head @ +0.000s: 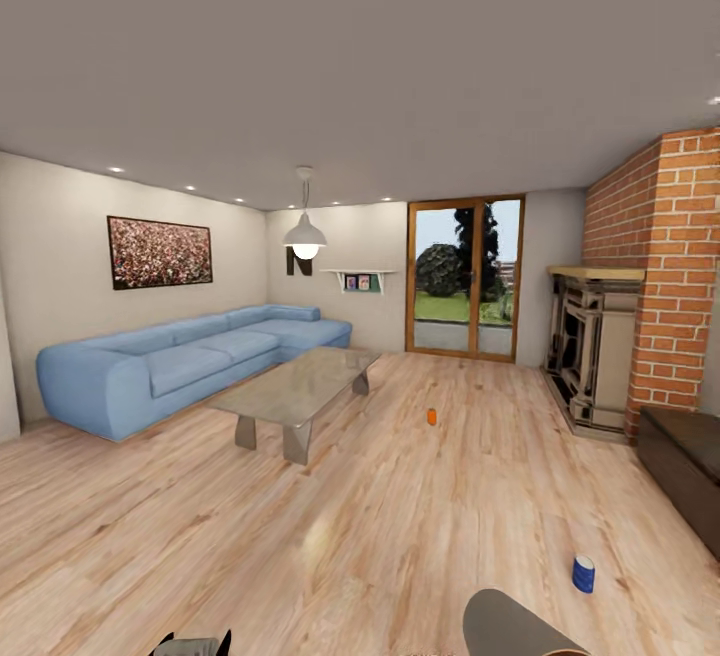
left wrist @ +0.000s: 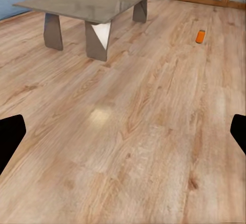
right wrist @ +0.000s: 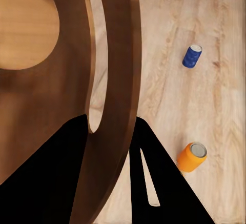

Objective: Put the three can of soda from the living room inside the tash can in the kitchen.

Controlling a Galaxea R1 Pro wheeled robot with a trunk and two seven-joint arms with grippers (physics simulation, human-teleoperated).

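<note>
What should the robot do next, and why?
Probably roll toward the blue soda can, the nearest one standing on the wood floor in the head view. The right gripper already pinches the trash can wall, and the left gripper hangs open, free to pick.

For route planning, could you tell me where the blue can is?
In the head view, the blue can stands on the floor at lower right, near the dark bench.

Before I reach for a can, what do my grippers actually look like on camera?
Both read as flat black silhouettes without visible markings or cables. The left gripper shows two blunt, rounded fingers at the frame's edges. The right gripper shows two long fingers tapering to points, wide at the base.
</note>
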